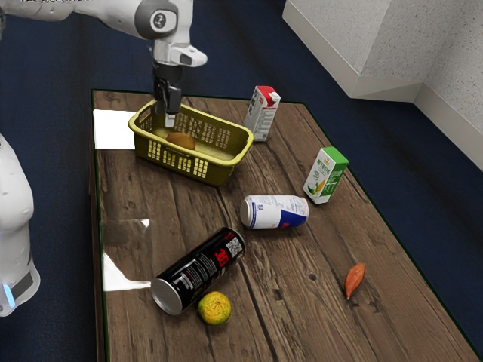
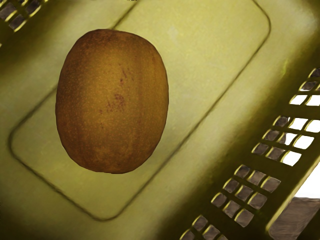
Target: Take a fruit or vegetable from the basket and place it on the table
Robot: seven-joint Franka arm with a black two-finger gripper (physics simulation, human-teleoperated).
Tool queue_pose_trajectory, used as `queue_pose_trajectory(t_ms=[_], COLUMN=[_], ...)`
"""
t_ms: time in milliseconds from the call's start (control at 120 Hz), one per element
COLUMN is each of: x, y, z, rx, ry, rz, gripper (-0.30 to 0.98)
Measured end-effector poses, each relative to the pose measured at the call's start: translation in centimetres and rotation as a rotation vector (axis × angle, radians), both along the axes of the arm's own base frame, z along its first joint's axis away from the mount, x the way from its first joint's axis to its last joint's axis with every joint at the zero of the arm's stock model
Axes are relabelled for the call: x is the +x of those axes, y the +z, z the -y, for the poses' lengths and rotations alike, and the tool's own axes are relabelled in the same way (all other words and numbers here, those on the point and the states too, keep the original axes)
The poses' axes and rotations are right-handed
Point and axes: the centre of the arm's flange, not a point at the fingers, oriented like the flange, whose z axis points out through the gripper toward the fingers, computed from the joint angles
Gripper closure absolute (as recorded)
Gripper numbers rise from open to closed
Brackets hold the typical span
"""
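Your tool (image 1: pixel 170 121) points down inside the basket (image 1: pixel 228 169), apparently placed to reach the brown fruit (image 2: pixel 112 102) lying on its floor. Opening: you cannot tell; nothing seen held.

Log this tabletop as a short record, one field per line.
basket: upright on table
in basket: brown fruit, on the bottom
cans: black can and white-blue can, both lying
cartons: red-topped carton and green-topped carton, both upright
loose produce: yellow fruit beside black can; orange-red item, apart
arm: reaching down into basket
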Motion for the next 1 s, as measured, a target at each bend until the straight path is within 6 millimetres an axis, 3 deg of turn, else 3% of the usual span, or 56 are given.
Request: queue_pose_trajectory(t_ms=[142, 283, 758, 842, 908, 1000], x=[2.9, 4.3, 6.1, 6.5, 6.1, 5.5], y=[-1.6, -2.0, -4.9, -6.3, -5.5, -4.6], z=[-1.1, -0.8, -0.6, -1.0, -1.3, -1.6], rx=[0.017, -0.022, -0.111, -0.148, -0.161, -0.167], ry=[-0.123, -0.164, -0.014, 0.061, 0.117, 0.178], rz=[0.017, 0.077, 0.057, 0.04, 0.061, 0.078], gripper=[0.0, 0.0, 0.0, -0.17, 0.0, 0.0])
